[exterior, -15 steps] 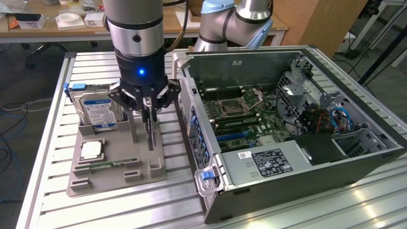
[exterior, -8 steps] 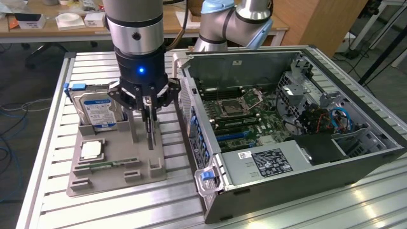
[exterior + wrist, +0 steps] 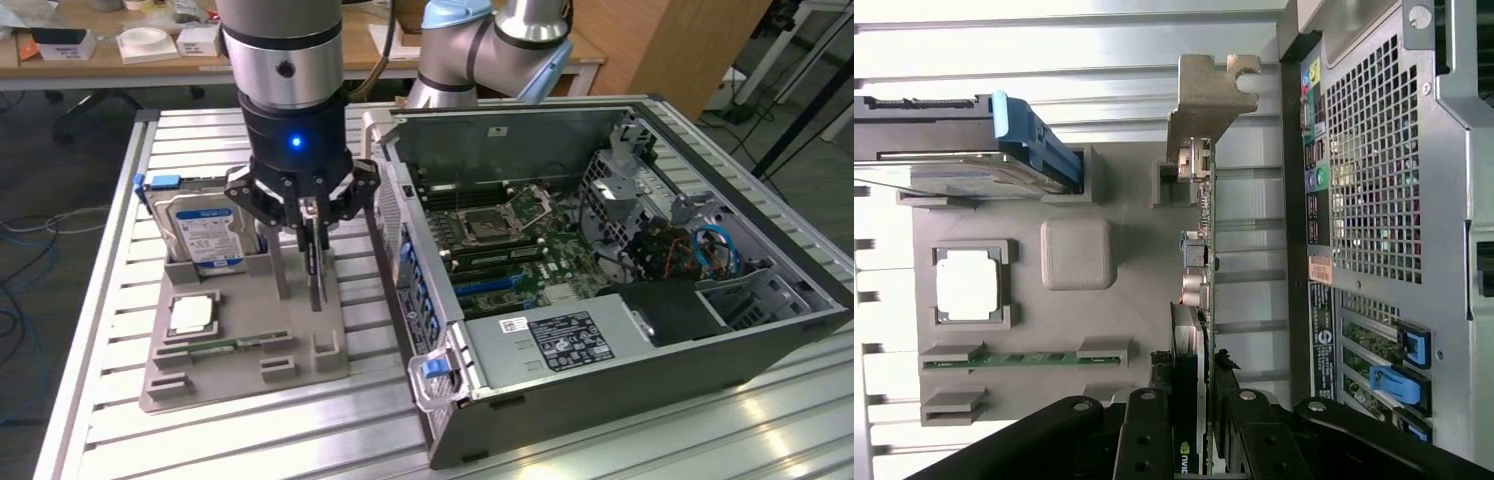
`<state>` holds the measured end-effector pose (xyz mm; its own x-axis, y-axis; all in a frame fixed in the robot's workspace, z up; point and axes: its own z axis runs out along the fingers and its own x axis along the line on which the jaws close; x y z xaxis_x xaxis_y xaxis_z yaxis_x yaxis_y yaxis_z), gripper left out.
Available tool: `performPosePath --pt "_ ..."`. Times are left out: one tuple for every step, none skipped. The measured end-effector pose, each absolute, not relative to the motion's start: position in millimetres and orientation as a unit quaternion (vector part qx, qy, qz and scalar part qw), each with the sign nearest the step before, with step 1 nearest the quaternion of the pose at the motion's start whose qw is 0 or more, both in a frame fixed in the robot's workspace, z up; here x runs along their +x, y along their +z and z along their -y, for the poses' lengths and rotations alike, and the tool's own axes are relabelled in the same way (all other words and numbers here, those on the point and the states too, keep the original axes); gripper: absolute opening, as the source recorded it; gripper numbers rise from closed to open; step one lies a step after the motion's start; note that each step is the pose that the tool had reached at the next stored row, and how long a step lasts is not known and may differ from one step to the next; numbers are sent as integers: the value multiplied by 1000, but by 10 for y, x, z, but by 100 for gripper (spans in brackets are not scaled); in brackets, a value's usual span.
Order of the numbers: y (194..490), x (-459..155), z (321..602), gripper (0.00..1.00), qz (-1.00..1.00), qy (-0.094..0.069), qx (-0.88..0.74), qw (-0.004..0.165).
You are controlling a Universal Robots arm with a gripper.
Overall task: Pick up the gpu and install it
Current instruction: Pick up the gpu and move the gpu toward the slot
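Pincer is down over the gray holder tray on the slatted metal tabletop. It is closed on the gpu, with one black finger pressed on each flat side of the card.

The gpu stands upright on its long edge at the tray side nearest the computer case. Its silvery end bracket sticks out past the tray edge. Can't tell if the card's lower edge is seated in the tray slot or just clear of it.

Also in the tray:
- The hard drive with blue rails stands on edge at the far end in the exterior view.
- The square processor chip lies flat in its pocket.
- The green memory stick lies just beside the chip.

The case lies on its side just beside the tray, on the exterior view's right. Its side panel is off and the motherboard is exposed. Its rear grille and blue slot clips face the tray.
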<state>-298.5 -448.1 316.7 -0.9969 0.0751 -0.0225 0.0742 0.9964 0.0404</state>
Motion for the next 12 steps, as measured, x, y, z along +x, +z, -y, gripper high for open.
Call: performPosePath --pt "3175 -2985 4481 26 -999 20 37 12" --pt "3185 -2985 4481 26 -999 20 37 12" --pt "3197 -2985 4481 26 -999 20 37 12" --pt "3210 -2985 4481 26 -999 19 37 12" --pt "3223 -2985 4481 26 -999 19 37 12" --pt "3237 -2985 4481 26 -999 19 37 12" --pt "3250 -2985 4481 26 -999 19 37 12" --pt "3265 -2985 4481 26 -999 18 37 12" --pt "3282 -2985 4481 26 -999 18 37 12" --pt "3301 -2985 4481 26 -999 18 37 12" --pt "3323 -2985 4481 26 -999 18 37 12" --pt "3346 -2985 4481 26 -999 18 37 12"
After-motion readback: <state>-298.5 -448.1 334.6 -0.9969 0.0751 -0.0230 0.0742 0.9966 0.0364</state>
